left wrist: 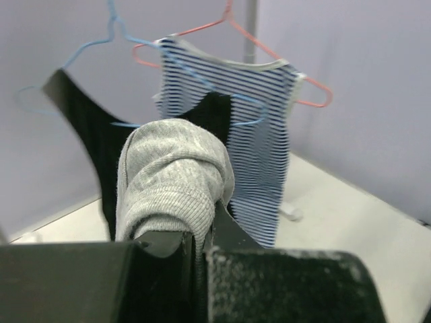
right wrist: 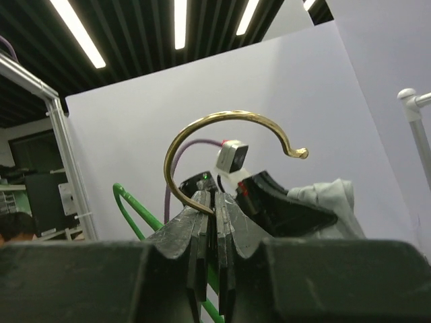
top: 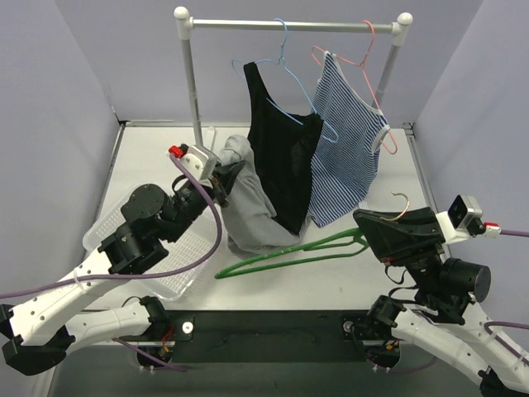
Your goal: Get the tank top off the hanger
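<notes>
A grey tank top [top: 248, 207] hangs bunched from my left gripper [top: 225, 178], which is shut on its upper edge; its lower end hangs above the table. In the left wrist view the grey fabric [left wrist: 172, 175] is pinched between the jaws of the left gripper [left wrist: 199, 239]. A green hanger [top: 289, 255] with a gold hook [top: 402, 203] is held slanted beside the grey top's hem; I cannot tell whether they are still threaded. My right gripper [top: 362, 222] is shut on the hanger's neck, and in the right wrist view this gripper [right wrist: 215, 198] sits just below the hook [right wrist: 202, 131].
A metal rack [top: 289, 25] stands at the back. A black tank top [top: 281, 157] on a blue hanger and a striped tank top [top: 343, 141] on a red hanger hang from it, close behind the grey top. A clear plastic bin [top: 178, 265] sits front left.
</notes>
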